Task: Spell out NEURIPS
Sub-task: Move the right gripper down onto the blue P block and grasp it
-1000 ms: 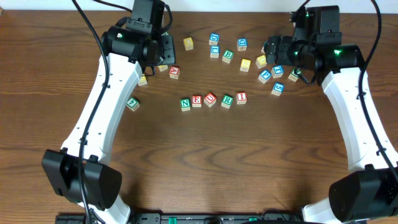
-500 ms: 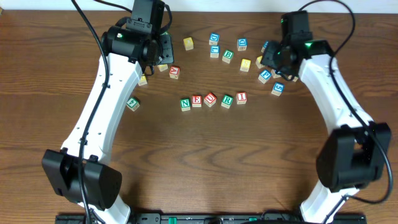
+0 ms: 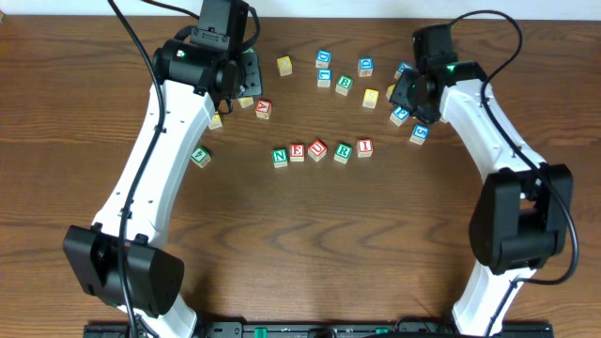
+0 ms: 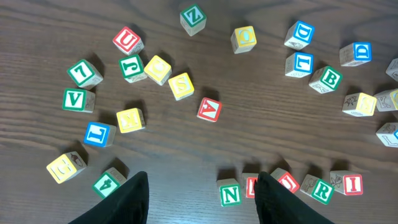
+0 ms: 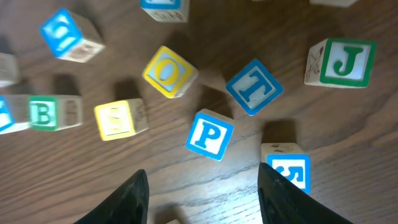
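Currently logged: dark, matte wood-grain table (image 3: 282,244), flat and hard. Found right gripper (image 5: 202,205) spread wide and empty over the loose cubes (image 5: 169,72) at far right; left gripper (image 4: 200,202) likewise spread, holding nothing, above the loose cubes at far left. Located P cube (image 5: 209,135) just ahead of the right fingers, turned diamond-wise. Judged light, rigid, smooth painted wood with crisp edges; should pinch opposite flat sides, not corners, after squaring the wrist
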Motion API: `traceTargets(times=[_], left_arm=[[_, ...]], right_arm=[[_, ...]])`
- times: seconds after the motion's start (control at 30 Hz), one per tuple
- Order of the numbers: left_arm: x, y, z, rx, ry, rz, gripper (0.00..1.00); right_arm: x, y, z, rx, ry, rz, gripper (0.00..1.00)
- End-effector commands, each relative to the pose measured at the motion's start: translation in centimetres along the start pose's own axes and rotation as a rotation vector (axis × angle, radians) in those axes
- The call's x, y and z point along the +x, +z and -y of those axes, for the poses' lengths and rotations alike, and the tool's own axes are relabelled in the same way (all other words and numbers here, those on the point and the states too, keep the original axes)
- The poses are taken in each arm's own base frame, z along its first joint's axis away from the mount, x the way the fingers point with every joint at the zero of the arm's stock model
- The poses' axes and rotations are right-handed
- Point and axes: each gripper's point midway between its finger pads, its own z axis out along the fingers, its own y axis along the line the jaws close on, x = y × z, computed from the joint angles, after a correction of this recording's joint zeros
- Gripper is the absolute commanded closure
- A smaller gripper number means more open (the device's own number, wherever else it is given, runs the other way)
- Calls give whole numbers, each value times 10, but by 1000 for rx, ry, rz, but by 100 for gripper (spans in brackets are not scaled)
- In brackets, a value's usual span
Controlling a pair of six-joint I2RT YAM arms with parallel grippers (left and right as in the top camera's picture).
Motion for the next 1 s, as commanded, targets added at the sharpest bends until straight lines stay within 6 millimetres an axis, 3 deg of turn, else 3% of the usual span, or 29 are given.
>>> traceTargets(times=[0.0, 0.5, 0.97], left_arm=[[0, 0, -4, -15, 14, 4, 46], [-1, 0, -4, -15, 14, 4, 46], [-1, 0, -4, -15, 14, 5, 46]], right_arm=[[5, 12, -2, 32, 16, -6, 49], [21, 48, 9, 87, 34, -62, 53], [19, 72, 10, 91, 38, -45, 55]])
